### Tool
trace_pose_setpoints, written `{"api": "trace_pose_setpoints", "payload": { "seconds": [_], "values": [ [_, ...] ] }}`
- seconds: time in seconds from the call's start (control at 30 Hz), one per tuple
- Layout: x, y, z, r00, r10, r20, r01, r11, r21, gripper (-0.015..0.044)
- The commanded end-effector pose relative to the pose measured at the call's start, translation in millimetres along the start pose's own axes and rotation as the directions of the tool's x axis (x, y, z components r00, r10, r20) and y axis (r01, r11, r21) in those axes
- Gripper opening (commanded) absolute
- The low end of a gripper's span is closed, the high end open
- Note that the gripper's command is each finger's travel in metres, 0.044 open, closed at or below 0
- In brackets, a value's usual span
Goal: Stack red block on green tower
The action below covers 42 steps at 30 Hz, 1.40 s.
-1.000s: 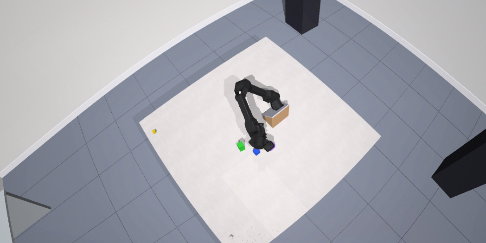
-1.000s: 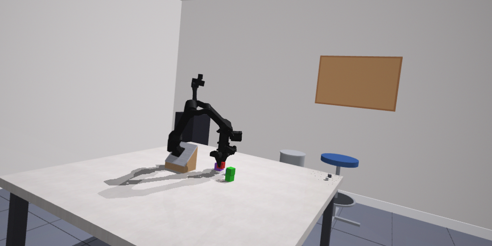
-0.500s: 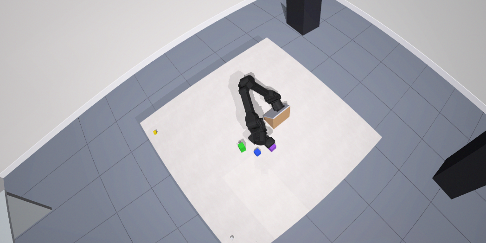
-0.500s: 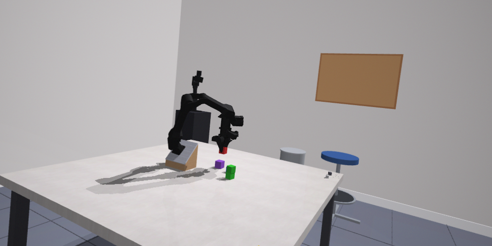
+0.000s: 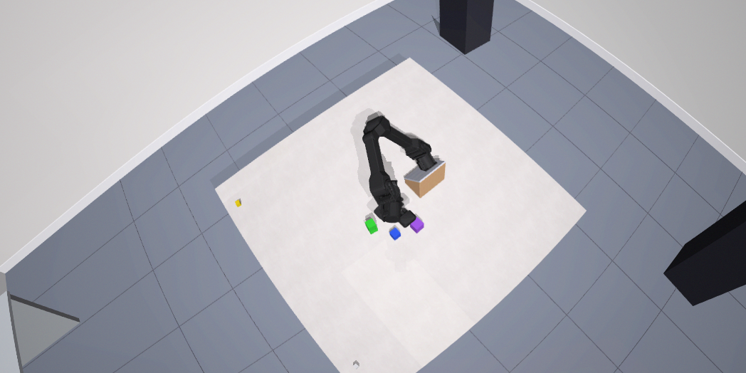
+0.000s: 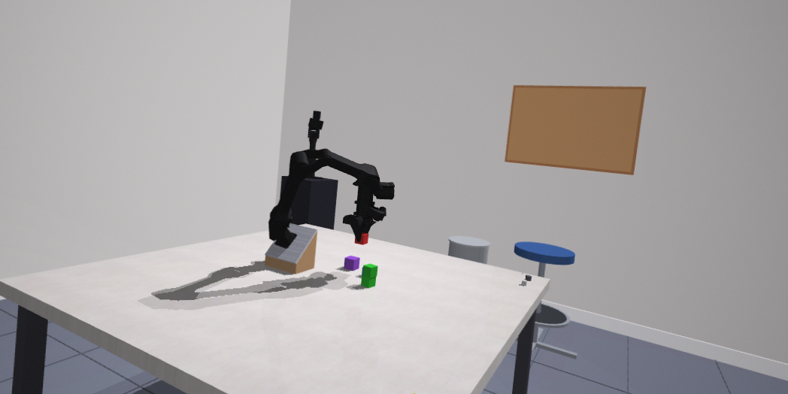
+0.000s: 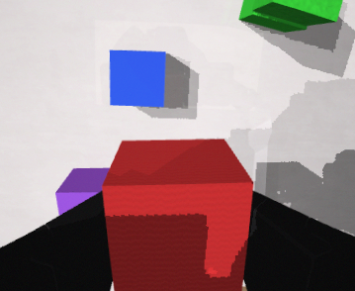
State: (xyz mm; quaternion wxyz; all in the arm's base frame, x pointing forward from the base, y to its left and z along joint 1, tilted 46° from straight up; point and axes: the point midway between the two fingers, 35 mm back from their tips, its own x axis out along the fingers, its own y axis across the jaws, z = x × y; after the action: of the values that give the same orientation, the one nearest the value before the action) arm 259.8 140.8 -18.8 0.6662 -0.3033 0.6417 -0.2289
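Observation:
My gripper [image 6: 361, 236] [image 7: 174, 197] is shut on the red block [image 6: 362, 239] [image 7: 178, 198] and holds it in the air, well above the table top. In the top view the red block is hidden under the arm. The green tower [image 5: 371, 226] [image 6: 369, 275] [image 7: 292, 10] is two green blocks high and stands upright on the table. In the exterior view the gripper is above the tower's level and a little to its left; in the wrist view the tower is at the top right, apart from the red block.
A blue block [image 5: 395, 233] [image 7: 137, 78] and a purple block [image 5: 416, 225] [image 6: 351, 263] [image 7: 79, 190] stand on the table [image 5: 313, 187] [image 6: 275, 330] near the tower. The arm's wedge-shaped base [image 5: 432, 180] [image 6: 304, 253] is behind them. A small yellow object [image 5: 238, 203] lies near the table's far left edge.

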Motion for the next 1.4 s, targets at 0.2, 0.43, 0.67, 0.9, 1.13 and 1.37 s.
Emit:
{"api": "trace_pose_setpoints", "payload": {
  "seconds": [0.2,0.43,0.67,0.9,1.13,1.37],
  "values": [
    [-1,-41,55,1.000,-0.002,0.003,0.002,1.000,0.005,0.0000],
    [2,-71,82,1.000,-0.011,0.002,0.011,1.000,0.008,0.0000],
    [19,-71,82,1.000,-0.012,0.003,0.012,1.000,0.009,0.0000],
    [33,-72,83,1.000,-0.013,0.003,0.013,1.000,0.009,0.0000],
    [49,-73,84,1.000,-0.014,0.003,0.014,1.000,0.009,0.0000],
    [50,-73,84,1.000,-0.014,0.003,0.014,1.000,0.009,0.0000]
  ]
}}
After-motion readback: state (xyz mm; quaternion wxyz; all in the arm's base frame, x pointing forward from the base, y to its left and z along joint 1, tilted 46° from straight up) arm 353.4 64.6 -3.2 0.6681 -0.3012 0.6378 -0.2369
